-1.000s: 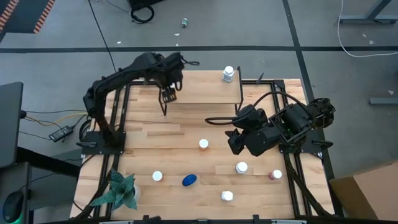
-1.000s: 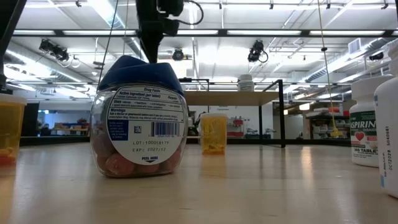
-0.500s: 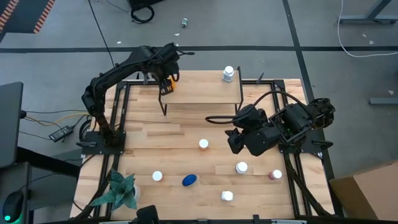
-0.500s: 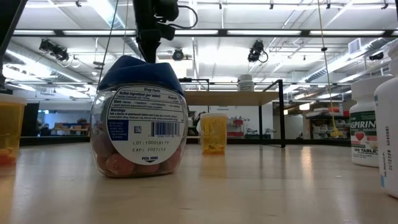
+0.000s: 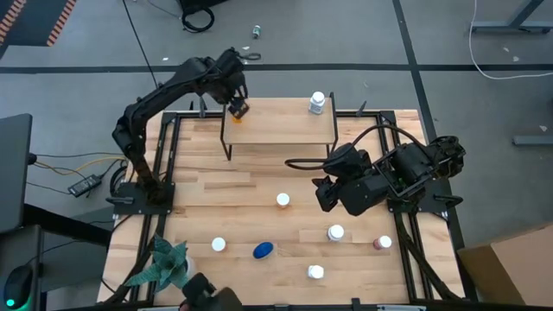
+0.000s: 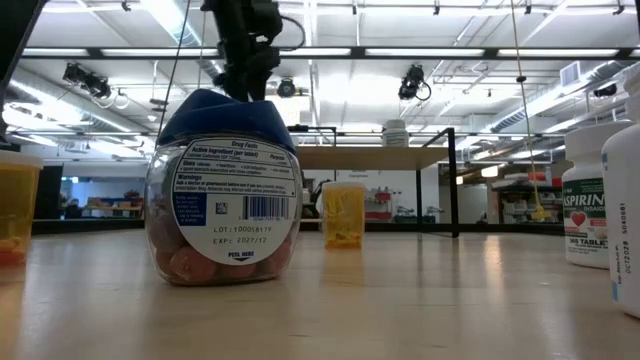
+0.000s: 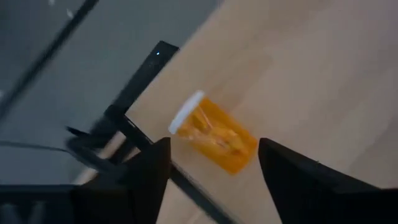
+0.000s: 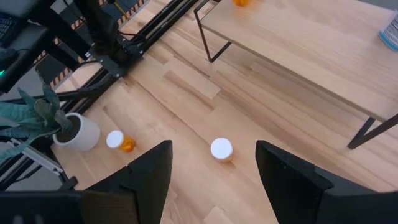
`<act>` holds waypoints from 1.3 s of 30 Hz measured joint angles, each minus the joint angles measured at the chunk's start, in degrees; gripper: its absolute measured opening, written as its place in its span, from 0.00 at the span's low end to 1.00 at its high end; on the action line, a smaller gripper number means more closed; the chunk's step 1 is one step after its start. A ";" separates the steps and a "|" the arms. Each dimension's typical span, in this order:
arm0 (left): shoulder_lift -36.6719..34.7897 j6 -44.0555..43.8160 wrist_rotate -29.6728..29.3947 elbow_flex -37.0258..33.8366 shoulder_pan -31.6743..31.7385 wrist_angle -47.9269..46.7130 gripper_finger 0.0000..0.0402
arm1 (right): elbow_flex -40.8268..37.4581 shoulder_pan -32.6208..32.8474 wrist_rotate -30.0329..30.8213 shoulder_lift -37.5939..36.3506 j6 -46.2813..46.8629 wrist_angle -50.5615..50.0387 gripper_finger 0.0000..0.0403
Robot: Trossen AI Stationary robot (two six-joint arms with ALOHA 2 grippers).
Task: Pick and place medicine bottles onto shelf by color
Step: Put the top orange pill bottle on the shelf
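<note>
Lying tilted on smooth wood shelf (image 7: 323, 81): translucent orange bottle (image 7: 214, 132)

From the table-level camera, the blue-lidded bottle (image 6: 224, 185) stands so close that it blocks the shelf's (image 6: 375, 157) left end and whatever rests there. The left arm (image 6: 245, 45) enters from above, its gripper lost behind the blue lid. Two white bottles (image 6: 592, 195) are cut by the right edge; an orange one (image 6: 15, 205) is cut by the left edge. In the left wrist view the orange bottle (image 7: 214, 134) is smeared (label unreadable). From overhead, the bottle caps are too small to show body colours reliably.
</note>
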 joint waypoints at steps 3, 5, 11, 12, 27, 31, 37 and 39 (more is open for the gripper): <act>1.32 -4.84 3.99 -0.01 2.54 -0.41 0.71 | 0.00 0.00 -0.04 0.00 0.08 0.00 0.59; 2.34 -5.97 5.03 -0.01 3.41 -1.29 0.74 | 0.00 0.00 -0.09 0.00 0.08 -0.01 0.59; 5.07 -7.07 5.43 -0.03 2.26 -1.51 0.79 | 0.00 0.00 -0.91 0.00 0.50 -0.01 0.59; 5.24 -7.22 5.49 -0.03 1.97 -0.89 0.80 | 0.00 0.00 -1.12 0.00 0.52 -0.01 0.59; 8.98 -7.04 4.58 -0.05 1.58 -1.61 0.77 | 0.00 -0.07 -0.67 0.00 0.32 -0.01 0.59; 9.00 -6.06 4.57 -0.05 1.23 0.26 0.76 | 0.00 -0.07 -0.15 0.00 0.13 0.00 0.59; 9.00 -5.01 4.53 -0.05 0.79 0.29 0.71 | 0.00 -0.56 -0.14 0.00 -0.78 -0.01 0.59; 9.00 -4.51 4.52 -0.04 0.54 0.80 0.67 | 0.00 -1.06 0.20 0.00 -0.84 0.01 0.59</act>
